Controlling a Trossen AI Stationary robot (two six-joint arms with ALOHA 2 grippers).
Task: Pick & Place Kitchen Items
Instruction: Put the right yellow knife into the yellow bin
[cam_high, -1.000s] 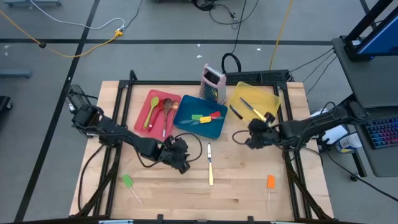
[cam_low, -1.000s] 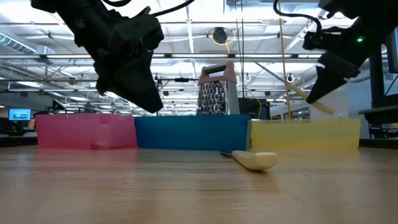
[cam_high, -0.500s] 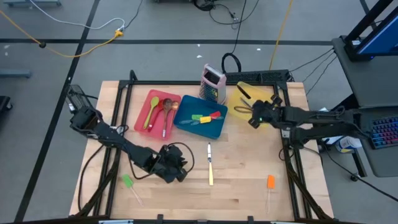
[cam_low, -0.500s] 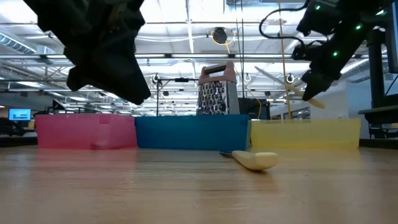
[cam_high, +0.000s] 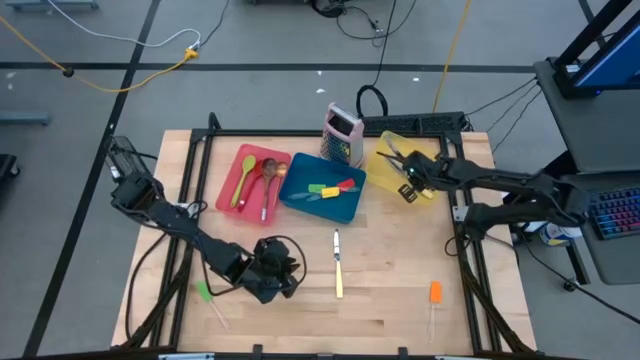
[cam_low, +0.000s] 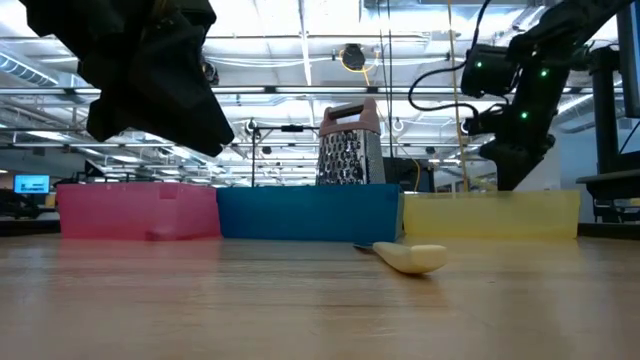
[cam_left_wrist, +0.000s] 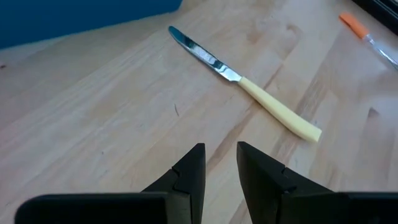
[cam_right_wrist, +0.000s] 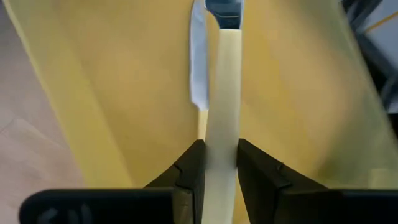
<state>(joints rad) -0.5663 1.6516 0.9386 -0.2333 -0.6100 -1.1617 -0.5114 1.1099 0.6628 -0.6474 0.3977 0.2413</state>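
Risk first: you are carrying a pale-handled utensil (cam_right_wrist: 222, 124) over the yellow tray (cam_high: 432, 160), and releasing it high could bounce it out. From above, the right gripper (cam_high: 408, 185) is reaching across that tray, while the left gripper (cam_high: 272, 280) is hanging low over bare wood, between the green spatula (cam_high: 205, 292) and the knife (cam_high: 338, 265). In the left wrist view, its fingers are standing slightly apart, empty. In the right wrist view, the fingers are pinching the pale handle.

red tray (cam_high: 246, 178) | blue tray (cam_high: 322, 202) | yellow tray (cam_high: 430, 158) | pink-topped grater (cam_high: 342, 134) | cream-handled knife (cam_high: 338, 264) | orange spatula (cam_high: 435, 292) | green spatula (cam_high: 205, 291) | pale wood-grain bench (cam_high: 390, 290) | dark tools
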